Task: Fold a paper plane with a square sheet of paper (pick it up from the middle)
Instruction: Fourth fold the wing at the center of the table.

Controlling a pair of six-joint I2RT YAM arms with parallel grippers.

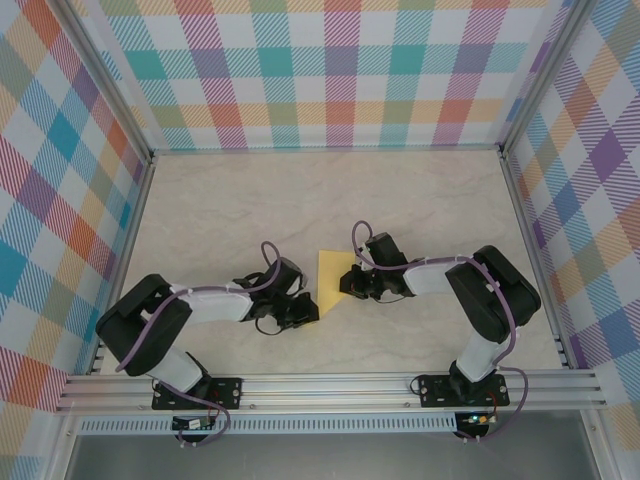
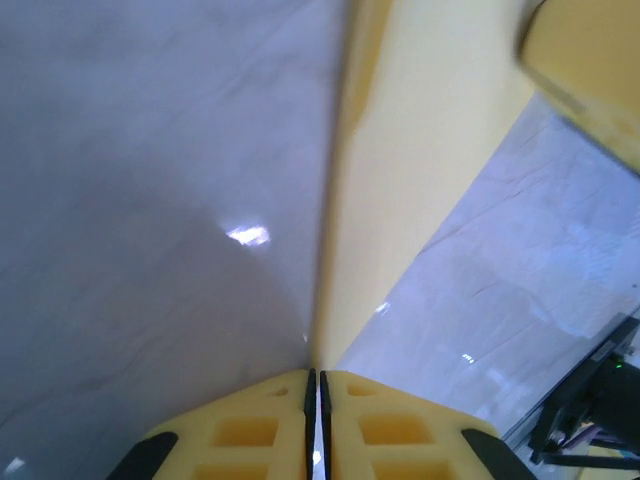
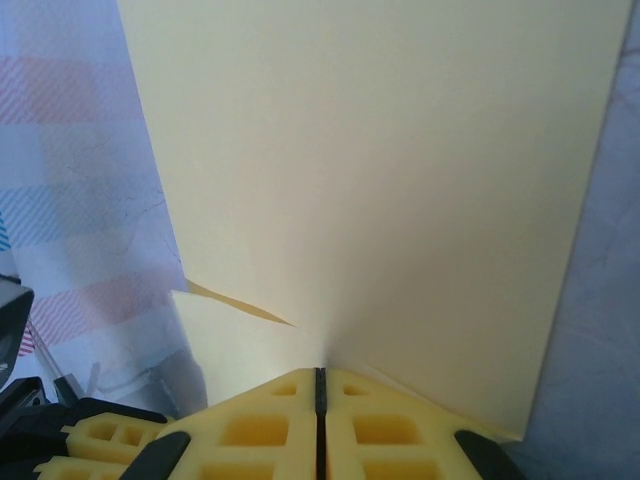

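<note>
Pale tabletop [image 1: 250, 200] — paper [image 1: 332, 272] partly hidden

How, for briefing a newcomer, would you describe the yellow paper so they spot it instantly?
Find the pale marble table within the checked walls. Near its middle, the left gripper and right gripper pinch the sheet of paper. It alone is a thin, plain yellow sheet.
</note>
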